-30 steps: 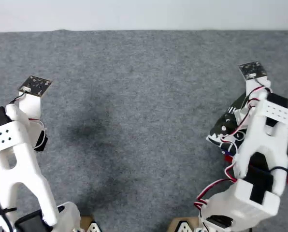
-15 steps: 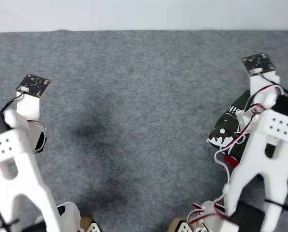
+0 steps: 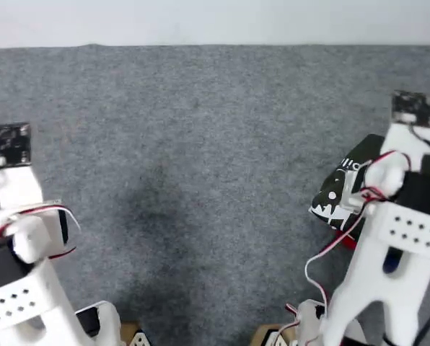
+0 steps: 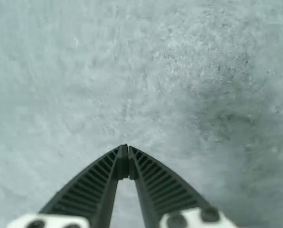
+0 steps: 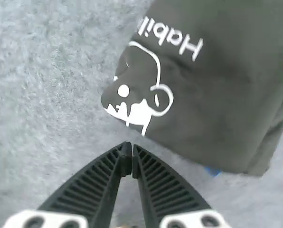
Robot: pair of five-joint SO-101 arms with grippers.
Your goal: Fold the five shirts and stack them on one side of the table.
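The high view shows the pile of folded shirts (image 3: 345, 198) at the right side of the grey, felt-like tabletop (image 3: 215, 144). A dark shirt (image 3: 341, 189) with a white print lies on top, and a red cloth (image 3: 347, 241) shows under its near edge. The right wrist view adds what the high view does not. The dark shirt (image 5: 212, 80) has a smooth, flat folded face, and a thin blue cloth (image 5: 212, 171) shows from under its edge.

The right claw (image 5: 128, 149) is closed with its tips pressed together, and it holds nothing. It is over the bare tabletop, just beside the printed corner of the dark shirt. It does not touch the surface. The left claw (image 4: 127, 152) is also closed tip to tip and empty. It is over plain grey tabletop at the far left side, well apart from the pile.

Compared with one second ago, the left arm (image 3: 20, 303) has pulled back toward the left edge and the near side. The right arm (image 3: 399, 238) has risen and turned. The pile itself lies as before.

The right arm and its red and white wires (image 3: 374, 194) stand over the near and right parts of the pile and hide them from above. A pale wall (image 3: 215, 21) runs behind the far edge of the tabletop.
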